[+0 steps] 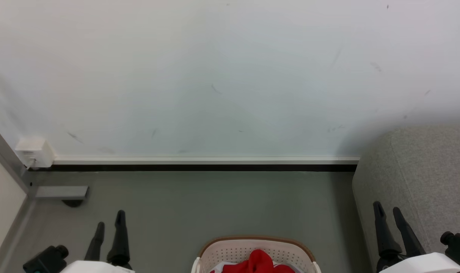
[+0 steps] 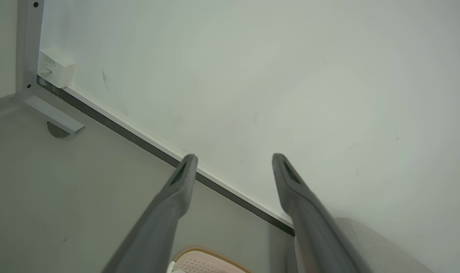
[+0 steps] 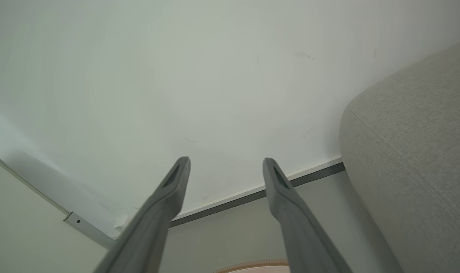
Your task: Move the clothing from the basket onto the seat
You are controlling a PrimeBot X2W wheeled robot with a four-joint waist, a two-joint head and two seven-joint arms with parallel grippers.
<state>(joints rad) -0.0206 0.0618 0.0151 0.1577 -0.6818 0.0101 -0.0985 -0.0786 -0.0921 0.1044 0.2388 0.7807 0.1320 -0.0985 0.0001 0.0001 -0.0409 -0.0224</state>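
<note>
Left pincer (image 1: 110,220), right pincer (image 1: 387,208) both spread, empty. Soft bright red clothing (image 1: 258,261) heaped in oval cream perforated basket (image 1: 237,252), low between them, back toward robot. Light grey fabric seat (image 1: 423,170) just beside right pincer, so right arm likely better placed.

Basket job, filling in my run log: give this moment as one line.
stage: pre-grasp | left hand: open, empty | right hand: open, empty | clothing: in basket | seat: on right
</note>
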